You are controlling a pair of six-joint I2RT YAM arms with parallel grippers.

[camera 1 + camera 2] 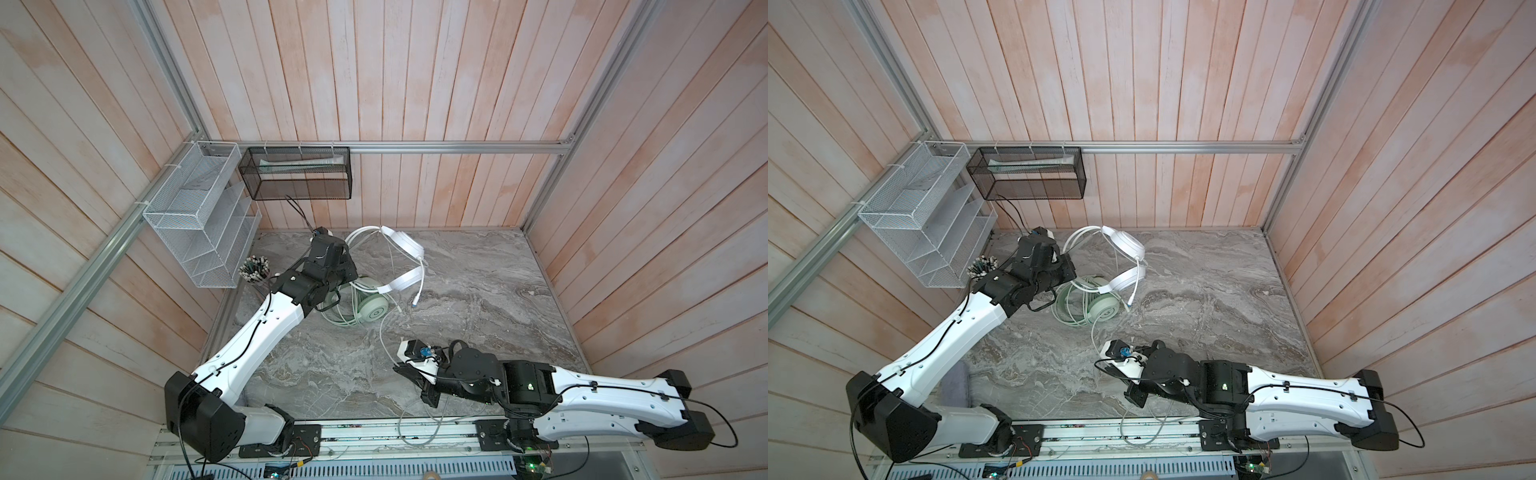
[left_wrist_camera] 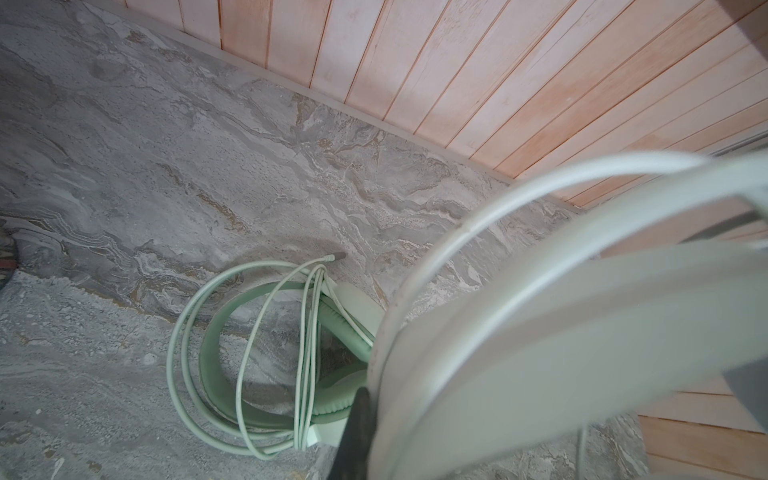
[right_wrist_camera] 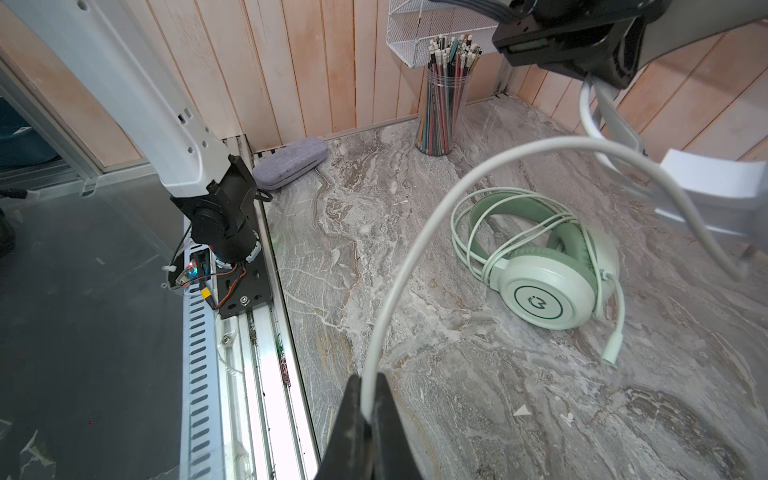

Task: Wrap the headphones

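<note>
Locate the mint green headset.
In both top views the mint green headset lies on the marble tabletop, left of centre, just robot-side of the white headset.

Panelled in pale planks (image 1: 415, 83), floored with grey marbled surface (image 1: 478, 311), hung with white wire rack (image 1: 183, 208) and black mesh basket (image 1: 299, 189).

Pencil cup (image 3: 441, 112), grey case (image 3: 289, 163).
</note>
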